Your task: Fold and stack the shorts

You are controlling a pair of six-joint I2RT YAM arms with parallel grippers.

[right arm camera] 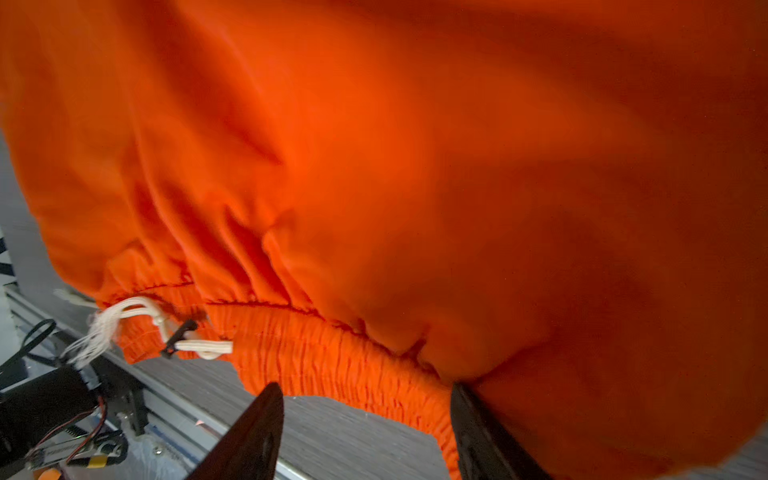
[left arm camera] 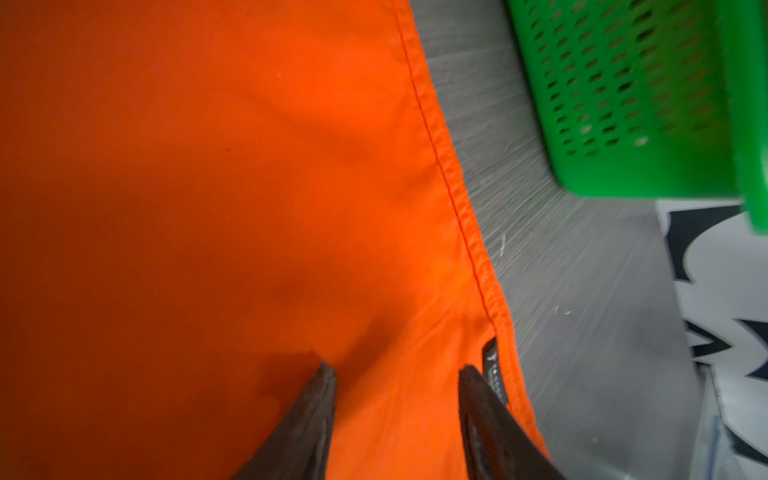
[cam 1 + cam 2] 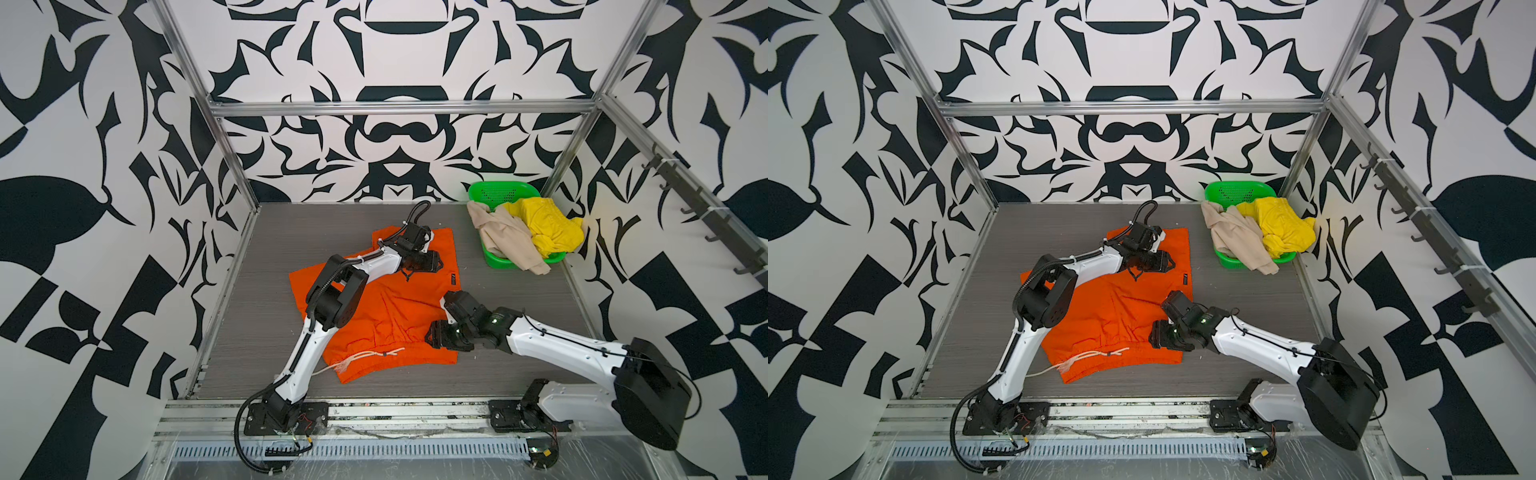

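The green basket (image 3: 494,192) holds beige shorts (image 3: 505,237) (spilling over its rim) and yellow shorts (image 3: 548,228); orange shorts (image 3: 395,316) lie on the table (image 3: 257,324). The left gripper (image 2: 397,374) and right gripper (image 1: 365,390) both have fingers apart.

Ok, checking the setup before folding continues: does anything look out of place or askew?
The beige shorts spill over the rim of the green basket onto the table. The orange shorts lie skewed, their white drawstring trailing onto the table.
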